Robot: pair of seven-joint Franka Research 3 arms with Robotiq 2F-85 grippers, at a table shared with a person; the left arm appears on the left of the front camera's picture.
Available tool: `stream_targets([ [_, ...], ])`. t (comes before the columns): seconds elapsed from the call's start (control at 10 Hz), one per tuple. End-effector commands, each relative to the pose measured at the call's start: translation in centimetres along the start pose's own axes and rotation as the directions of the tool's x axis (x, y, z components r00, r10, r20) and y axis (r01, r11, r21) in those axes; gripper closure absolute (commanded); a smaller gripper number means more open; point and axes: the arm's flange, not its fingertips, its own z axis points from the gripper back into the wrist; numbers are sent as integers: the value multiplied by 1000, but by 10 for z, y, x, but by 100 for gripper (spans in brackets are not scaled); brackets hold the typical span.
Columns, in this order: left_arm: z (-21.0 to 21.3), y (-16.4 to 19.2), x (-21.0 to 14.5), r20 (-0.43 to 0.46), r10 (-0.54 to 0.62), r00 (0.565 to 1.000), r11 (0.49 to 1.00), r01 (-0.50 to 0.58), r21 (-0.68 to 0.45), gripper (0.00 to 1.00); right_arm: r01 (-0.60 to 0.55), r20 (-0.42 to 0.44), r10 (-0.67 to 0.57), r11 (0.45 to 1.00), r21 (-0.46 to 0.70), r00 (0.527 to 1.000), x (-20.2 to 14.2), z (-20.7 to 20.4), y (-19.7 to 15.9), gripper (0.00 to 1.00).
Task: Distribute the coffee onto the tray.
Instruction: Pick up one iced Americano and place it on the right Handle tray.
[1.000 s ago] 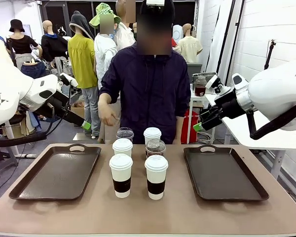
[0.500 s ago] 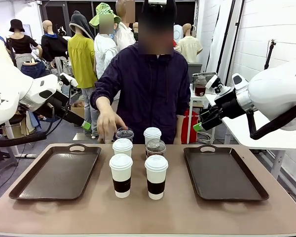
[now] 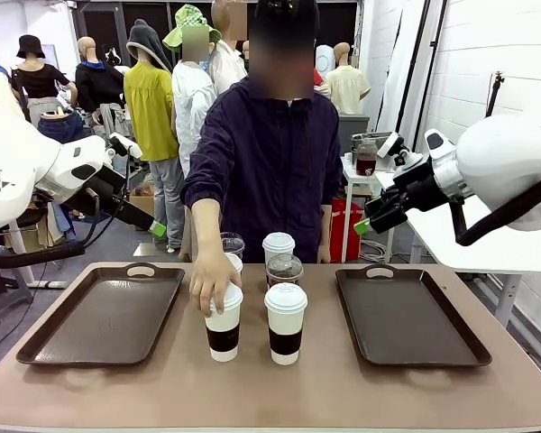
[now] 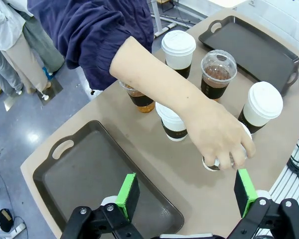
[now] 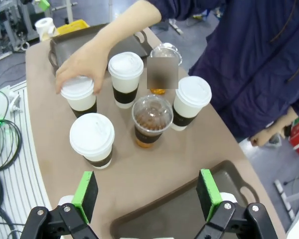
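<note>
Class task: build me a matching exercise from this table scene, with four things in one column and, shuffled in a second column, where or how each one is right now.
Column A
1. front-left white-lidded paper cup with dark brown sleeve
2. clear plastic dome-lidded cup of dark coffee
3. dark brown rectangular tray on the robot's right
4. left tool

Column B
a. open, above the beige table
b. lid covered by the person's hand
c. right of the cup cluster
d. directly behind the front-right paper cup

Pairs: 1-b, 2-d, 3-c, 4-a
</note>
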Motion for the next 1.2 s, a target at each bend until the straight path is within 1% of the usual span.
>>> stream_targets([
  [0.0, 0, 1, -1, 1, 2, 1000, 1000, -2, -5, 0, -76, 61, 70, 993, 92, 996, 4, -20, -36, 0],
  [0.2, 0, 1, -1, 1, 2, 1000, 1000, -2, -5, 0, -150, 106, 138, 981, 121, 985, -8, -36, -63, 0],
  [0.4, 0, 1, -1, 1, 2, 1000, 1000, -2, -5, 0, -211, 179, 182, 964, 163, 967, -28, -56, -78, 0],
  [0.7, 0, 1, -1, 1, 2, 1000, 1000, -2, -5, 0, -172, 188, 129, 956, 238, 974, -56, -85, -90, 0],
  [0.8, 0, 1, -1, 1, 2, 1000, 1000, -2, -5, 0, -151, 170, 109, 955, 256, 979, -62, -91, -93, 0],
  [1.0, 0, 1, -1, 1, 2, 1000, 1000, -2, -5, 0, -131, 161, 90, 956, 262, 983, -64, -97, -95, 0],
  [1.1, 0, 1, -1, 1, 2, 1000, 1000, -2, -5, 0, -106, 129, 76, 963, 248, 989, -61, -93, -94, 0],
])
